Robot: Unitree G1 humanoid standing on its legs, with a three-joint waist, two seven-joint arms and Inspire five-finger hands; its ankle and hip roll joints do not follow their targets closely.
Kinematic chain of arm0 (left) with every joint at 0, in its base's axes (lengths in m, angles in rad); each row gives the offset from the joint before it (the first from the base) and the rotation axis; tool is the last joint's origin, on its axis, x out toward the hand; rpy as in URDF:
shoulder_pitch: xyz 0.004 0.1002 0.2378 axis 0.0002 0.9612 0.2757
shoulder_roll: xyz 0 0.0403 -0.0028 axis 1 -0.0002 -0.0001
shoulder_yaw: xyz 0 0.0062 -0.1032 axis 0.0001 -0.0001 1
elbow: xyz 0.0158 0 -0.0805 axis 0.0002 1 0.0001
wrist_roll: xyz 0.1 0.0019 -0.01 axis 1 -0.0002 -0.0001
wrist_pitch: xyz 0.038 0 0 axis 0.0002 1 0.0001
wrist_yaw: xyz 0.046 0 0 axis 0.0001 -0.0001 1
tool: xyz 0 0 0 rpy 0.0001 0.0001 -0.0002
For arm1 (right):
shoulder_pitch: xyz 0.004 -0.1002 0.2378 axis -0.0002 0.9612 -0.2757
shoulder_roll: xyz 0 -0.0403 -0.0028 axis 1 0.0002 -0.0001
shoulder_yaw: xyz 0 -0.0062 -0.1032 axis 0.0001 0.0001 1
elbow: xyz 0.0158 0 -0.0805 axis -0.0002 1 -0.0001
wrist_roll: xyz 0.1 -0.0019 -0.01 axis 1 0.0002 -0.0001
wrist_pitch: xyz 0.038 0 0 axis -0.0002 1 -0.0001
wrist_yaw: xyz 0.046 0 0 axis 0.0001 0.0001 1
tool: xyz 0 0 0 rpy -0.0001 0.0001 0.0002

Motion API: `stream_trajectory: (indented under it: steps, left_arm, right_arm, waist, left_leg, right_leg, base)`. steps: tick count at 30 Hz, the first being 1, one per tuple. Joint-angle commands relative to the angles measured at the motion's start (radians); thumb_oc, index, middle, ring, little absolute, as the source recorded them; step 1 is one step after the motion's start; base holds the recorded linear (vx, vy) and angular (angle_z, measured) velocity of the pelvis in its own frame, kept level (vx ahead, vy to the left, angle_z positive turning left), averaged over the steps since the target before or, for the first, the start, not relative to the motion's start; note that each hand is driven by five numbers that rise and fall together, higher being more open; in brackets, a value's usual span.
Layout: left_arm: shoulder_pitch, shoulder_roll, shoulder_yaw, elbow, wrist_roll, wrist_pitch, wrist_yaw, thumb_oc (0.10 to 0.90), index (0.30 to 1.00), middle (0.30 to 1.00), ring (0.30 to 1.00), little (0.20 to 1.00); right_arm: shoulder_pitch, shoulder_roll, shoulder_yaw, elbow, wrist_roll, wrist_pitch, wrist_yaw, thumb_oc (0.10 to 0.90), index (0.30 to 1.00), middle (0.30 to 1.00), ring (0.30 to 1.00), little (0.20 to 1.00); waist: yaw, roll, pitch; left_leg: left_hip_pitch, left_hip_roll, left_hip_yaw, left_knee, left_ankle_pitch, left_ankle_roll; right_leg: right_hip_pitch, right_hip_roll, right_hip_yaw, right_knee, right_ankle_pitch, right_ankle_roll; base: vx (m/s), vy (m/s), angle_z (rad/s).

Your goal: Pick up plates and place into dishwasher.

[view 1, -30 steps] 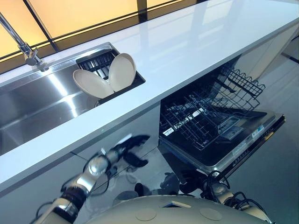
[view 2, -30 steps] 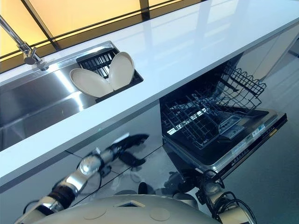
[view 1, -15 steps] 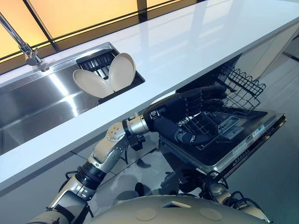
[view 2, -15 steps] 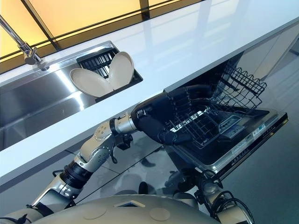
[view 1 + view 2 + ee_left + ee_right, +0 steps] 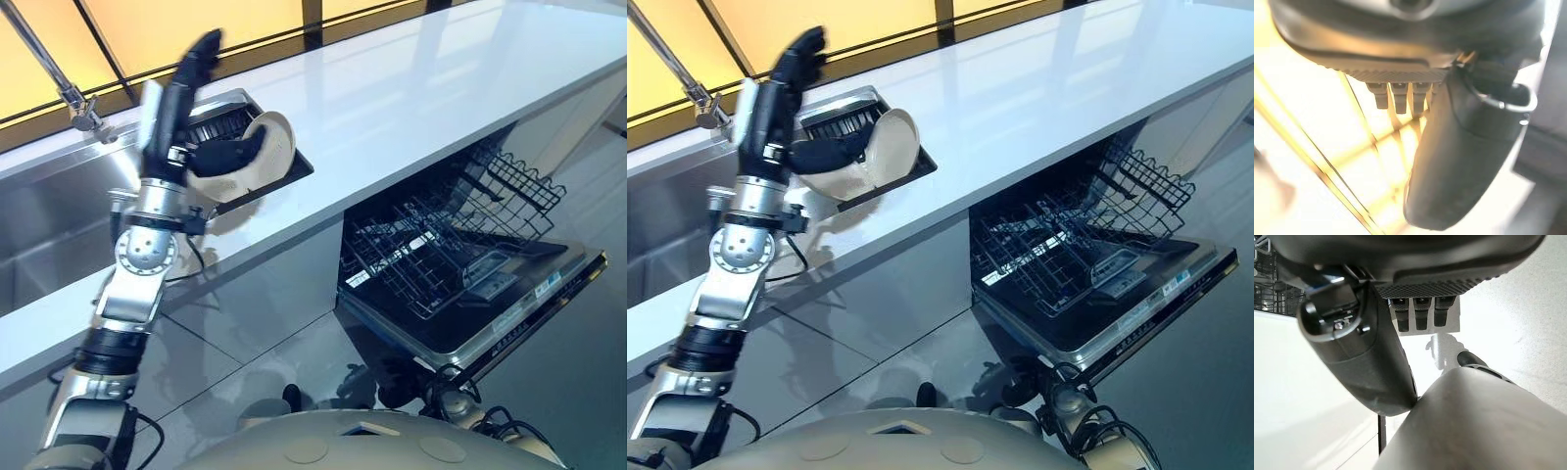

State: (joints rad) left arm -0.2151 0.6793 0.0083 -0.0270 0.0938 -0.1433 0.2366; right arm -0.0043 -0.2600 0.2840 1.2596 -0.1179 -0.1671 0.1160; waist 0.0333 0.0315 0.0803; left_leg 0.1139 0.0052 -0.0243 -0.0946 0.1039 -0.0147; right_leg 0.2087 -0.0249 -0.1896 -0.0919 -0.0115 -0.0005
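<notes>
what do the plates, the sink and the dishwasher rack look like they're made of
Plates: probably glazed ceramic or melamine; cream, smooth, a soft sheen. Sink: most likely brushed stainless steel; grey metal with streaky highlights. Dishwasher rack: thin dark wire in a grid, probably coated steel. The left hand is raised by the plates, fingers straight.

Kitchen, prob. a home one. Long white counter [image 5: 411,98] w/ stainless sink [image 5: 49,220] at its left end, tap [image 5: 69,93] at sink's back edge, plates [image 5: 260,157] in sink rack. Under counter's front edge: open dishwasher [image 5: 460,284] w/ wire rack pulled out.
</notes>
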Motion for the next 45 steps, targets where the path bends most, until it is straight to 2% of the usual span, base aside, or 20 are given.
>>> stream_trajectory:
  steps: [1,3,5,11,16,21,26,33,39,45]
  left_arm:
    - [-0.093,0.138,0.127,0.018,0.159,-0.014,0.122,0.8,0.9,0.9,0.9,0.9]
    - [-0.082,0.21,0.14,0.074,0.246,0.011,0.135,0.8,0.9,0.9,0.9,0.9]
    - [-0.076,0.307,0.14,0.137,0.365,0.03,0.093,0.8,0.9,0.9,0.9,0.9]
    - [-0.09,0.398,0.1,0.205,0.352,-0.036,-0.003,0.8,0.9,0.9,0.9,0.9]
    - [-0.178,0.48,0.018,0.213,0.466,-0.041,-0.097,0.8,0.9,0.9,0.9,0.9]
    - [-0.282,0.564,-0.079,0.27,0.544,-0.088,-0.159,0.8,0.9,0.9,0.9,0.9]
    - [-0.361,0.6,-0.157,0.352,0.575,-0.13,-0.127,0.8,0.9,0.9,0.9,0.9]
    - [-0.455,0.602,-0.277,0.435,0.687,-0.142,-0.143,0.8,0.9,0.9,0.9,0.9]
    - [-0.512,0.6,-0.367,0.53,0.853,-0.147,-0.083,0.8,0.9,0.9,0.9,0.9]
    - [-0.546,0.586,-0.453,0.598,0.914,-0.097,-0.219,0.8,0.9,0.9,0.9,0.9]
  right_arm:
    - [0.045,0.011,0.02,0.057,-0.018,-0.031,-0.004,0.8,0.9,0.9,0.9,0.9]
    - [0.045,0.003,0.019,0.051,-0.03,-0.032,-0.002,0.8,0.9,0.9,0.9,0.9]
    - [0.04,-0.007,0.019,0.043,-0.036,-0.025,0.005,0.8,0.9,0.9,0.9,0.9]
    - [0.026,-0.028,0.015,0.047,-0.055,-0.007,0.02,0.8,0.9,0.9,0.9,0.9]
    - [0.01,-0.047,0.021,0.049,-0.08,-0.001,0.027,0.8,0.9,0.9,0.9,0.9]
    - [0.023,-0.078,0.036,-0.012,-0.093,0.023,0.062,0.8,0.9,0.9,0.9,0.9]
    - [0.044,-0.091,0.051,-0.096,-0.085,0.077,0.077,0.8,0.9,0.9,0.9,0.9]
    - [0.053,-0.097,0.045,-0.117,-0.077,0.088,0.07,0.8,0.9,0.9,0.9,0.9]
    - [0.053,-0.101,0.035,-0.121,-0.067,0.089,0.068,0.8,0.9,0.9,0.9,0.9]
    - [0.044,-0.11,0.035,-0.135,-0.06,0.101,0.069,0.8,0.9,0.9,0.9,0.9]
  waist:
    - [0.002,0.001,-0.04]
    - [0.003,0.008,-0.041]
    - [0.005,0.017,-0.039]
    - [0.01,0.032,-0.038]
    - [0.007,0.048,-0.035]
    - [-0.014,0.049,-0.032]
    - [-0.035,0.044,-0.028]
    - [-0.063,0.04,-0.024]
    - [-0.084,0.038,-0.015]
    - [-0.102,0.039,-0.002]
  left_leg:
    - [0.065,-0.052,0.069,0.014,-0.154,0.036]
    - [0.063,-0.053,0.071,0.014,-0.154,0.036]
    - [0.063,-0.055,0.072,0.014,-0.153,0.036]
    - [0.065,-0.062,0.066,0.011,-0.155,0.04]
    - [0.067,-0.071,0.066,0.008,-0.157,0.046]
    - [0.067,-0.076,0.082,0.008,-0.159,0.05]
    - [0.065,-0.08,0.096,0.007,-0.161,0.057]
    - [0.062,-0.083,0.119,0.007,-0.166,0.067]
    - [0.062,-0.085,0.14,0.007,-0.171,0.075]
    - [0.061,-0.088,0.159,0.009,-0.173,0.084]
  right_leg:
    - [-0.034,0.013,0.024,0.047,-0.038,0.037]
    - [-0.036,0.01,0.023,0.05,-0.039,0.039]
    - [-0.038,0.005,0.02,0.055,-0.038,0.043]
    - [-0.04,-0.004,0.01,0.062,-0.04,0.051]
    - [-0.044,-0.016,-0.001,0.073,-0.039,0.063]
    - [-0.055,-0.028,0.0,0.079,-0.032,0.08]
    - [-0.069,-0.03,0.018,0.086,-0.025,0.087]
    - [-0.095,-0.034,0.052,0.101,-0.012,0.104]
    - [-0.115,-0.036,0.08,0.118,-0.002,0.117]
    - [-0.137,-0.037,0.11,0.138,0.009,0.127]
  base:
    - [0.02,0.063,0.11]
    - [0.01,0.062,0.07]
    - [0.01,0.066,0.01]
    - [0.01,0.067,0.01]
    - [0.04,0.091,0.0]
    - [0.02,0.056,0.0]
    - [0.01,0.047,-0.02]
    - [0.01,0.051,-0.04]
    - [0.01,0.035,-0.15]
    - [0.01,0.032,-0.13]
